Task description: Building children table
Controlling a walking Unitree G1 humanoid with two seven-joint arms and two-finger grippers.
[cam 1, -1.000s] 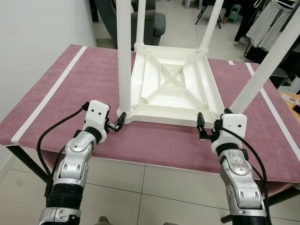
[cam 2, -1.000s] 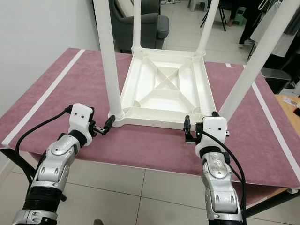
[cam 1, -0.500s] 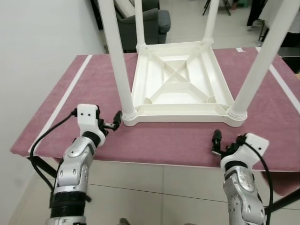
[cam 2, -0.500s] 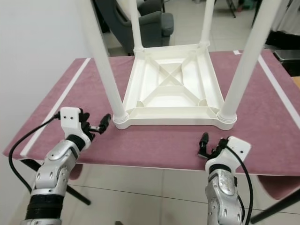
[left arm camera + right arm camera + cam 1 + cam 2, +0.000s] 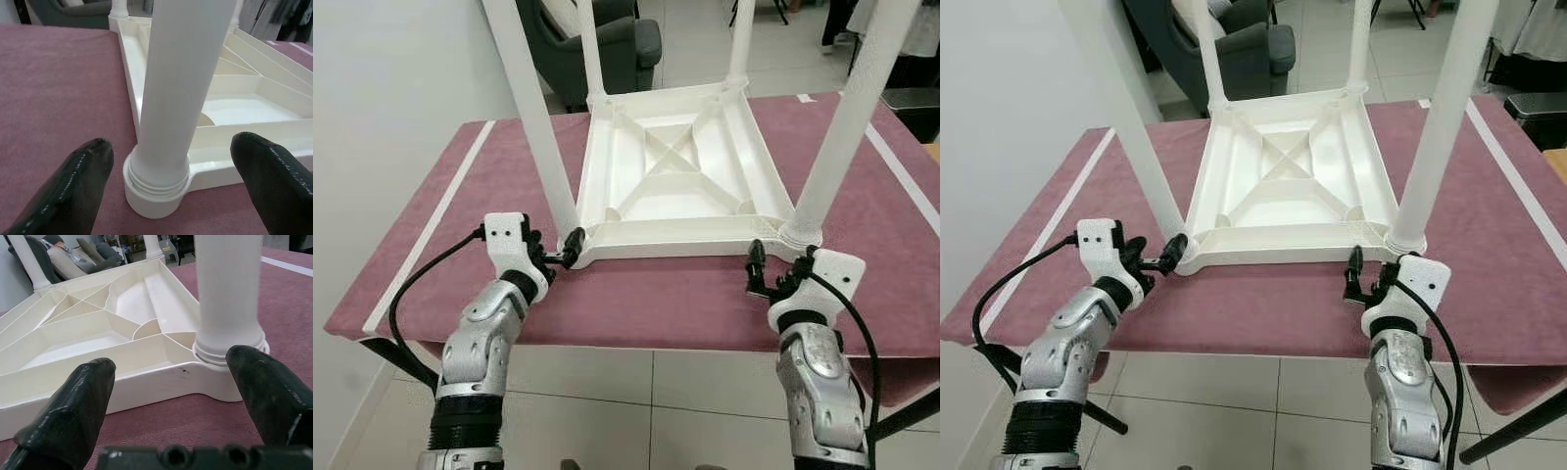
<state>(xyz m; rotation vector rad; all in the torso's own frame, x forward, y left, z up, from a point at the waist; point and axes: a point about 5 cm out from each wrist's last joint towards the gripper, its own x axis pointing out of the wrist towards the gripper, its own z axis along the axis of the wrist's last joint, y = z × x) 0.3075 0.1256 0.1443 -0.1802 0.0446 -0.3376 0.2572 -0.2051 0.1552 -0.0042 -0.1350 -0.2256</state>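
While the white children's table (image 5: pixel 677 181) is lying upside down at the back edge of the maroon tabletop (image 5: pixel 460 211), legs up, both grippers are waiting with jaws wide. The left gripper (image 5: pixel 570 247) is facing the near-left leg (image 5: pixel 183 93) and the right gripper (image 5: pixel 755 266) the near-right leg (image 5: pixel 229 293). It is looking like light, stiff, slick moulded plastic, so gripping low at the leg sockets or the ribbed rim seems safest.

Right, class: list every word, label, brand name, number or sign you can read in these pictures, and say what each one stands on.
No readable text in any view.
White plastic table, upturned: no label, brand or number on its underside or legs.
Maroon cloth: plain white stripes, no writing.
Left claw and right claw: white housings without legible marks.
Background furniture: too small and blurred to tell.
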